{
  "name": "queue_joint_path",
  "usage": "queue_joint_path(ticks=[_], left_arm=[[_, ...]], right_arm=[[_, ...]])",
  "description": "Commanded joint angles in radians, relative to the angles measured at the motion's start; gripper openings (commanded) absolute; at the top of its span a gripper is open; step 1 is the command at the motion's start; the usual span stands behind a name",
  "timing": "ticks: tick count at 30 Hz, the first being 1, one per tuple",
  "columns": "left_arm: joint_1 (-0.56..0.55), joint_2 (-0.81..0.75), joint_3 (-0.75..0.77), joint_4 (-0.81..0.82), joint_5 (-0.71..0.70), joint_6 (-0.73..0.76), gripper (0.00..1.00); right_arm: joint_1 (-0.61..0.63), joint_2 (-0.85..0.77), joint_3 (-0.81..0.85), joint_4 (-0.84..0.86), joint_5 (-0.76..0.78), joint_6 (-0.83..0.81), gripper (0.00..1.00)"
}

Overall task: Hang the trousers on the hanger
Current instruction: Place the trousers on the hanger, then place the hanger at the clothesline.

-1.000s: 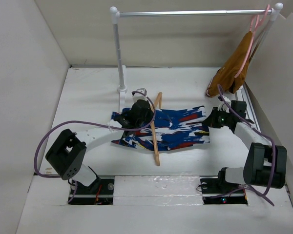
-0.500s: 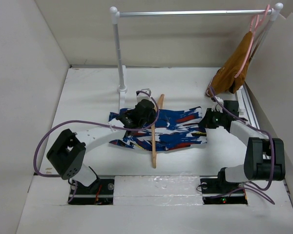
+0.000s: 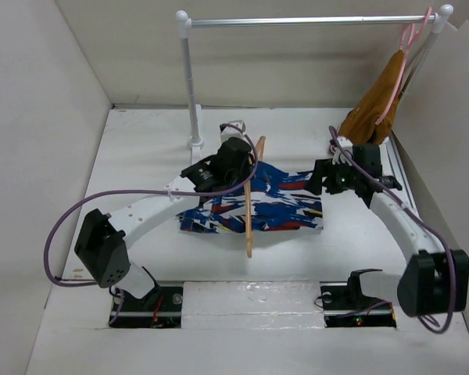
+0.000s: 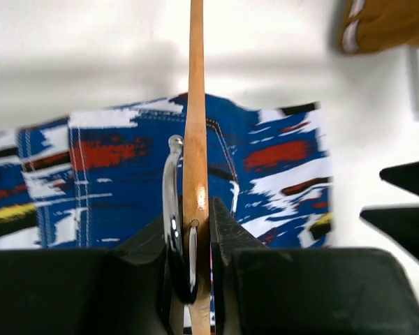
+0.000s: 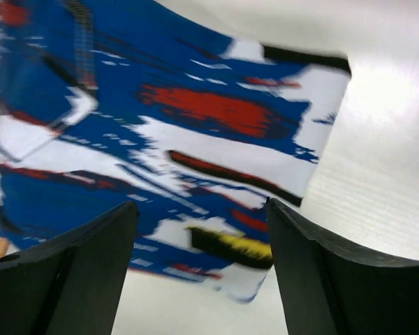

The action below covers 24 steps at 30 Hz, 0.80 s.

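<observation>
The trousers (image 3: 285, 205), bright blue with white, red and yellow streaks, lie spread on the white table. The tan wooden hanger (image 3: 251, 223) crosses their left half, running from far to near. My left gripper (image 3: 236, 166) is shut on the hanger at its middle. In the left wrist view the fingers clamp the wood (image 4: 195, 105) beside the metal hook (image 4: 170, 181), above the fabric (image 4: 112, 174). My right gripper (image 3: 322, 178) hovers open at the trousers' right end. In the right wrist view nothing is between its fingers (image 5: 199, 209) and the fabric (image 5: 195, 125) lies below.
A white clothes rack stands at the back, its post (image 3: 191, 86) just behind the left gripper and its rail (image 3: 313, 21) overhead. A mustard-brown garment (image 3: 375, 101) hangs from a pink hanger (image 3: 402, 58) at the right end. White walls close in on both sides.
My right gripper has let go of the trousers' right edge, opened and drawn up and back. The left arm has carried the hanger farther back, and the trousers have shifted with it.
</observation>
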Motion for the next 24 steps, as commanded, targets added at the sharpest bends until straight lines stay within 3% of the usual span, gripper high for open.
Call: queue_joint_path(ticks=[1,6,11,18,24], left_arm=[[-0.002,-0.083,0.222,0.035,-0.04,0.06,0.0],[-0.002,-0.083,0.372,-0.042,-0.034,0.094,0.0],[-0.002,-0.074,0.431,-0.072,-0.008,0.102,0.0],[-0.002,-0.042,0.549,-0.117,0.03,0.126,0.0],[-0.002,-0.03,0.607,-0.134,0.045,0.142,0.0]], right_arm=[[0.129,-0.151,0.206,-0.116,0.007,-0.007,0.8],[0.411,-0.217,0.396,-0.105,0.155,0.179,0.87],[0.589,-0.168,0.401,0.074,0.189,0.312,0.9],[0.629,-0.025,0.345,0.243,0.131,0.365,0.9],[0.666,0.031,0.316,0.337,0.102,0.423,0.79]])
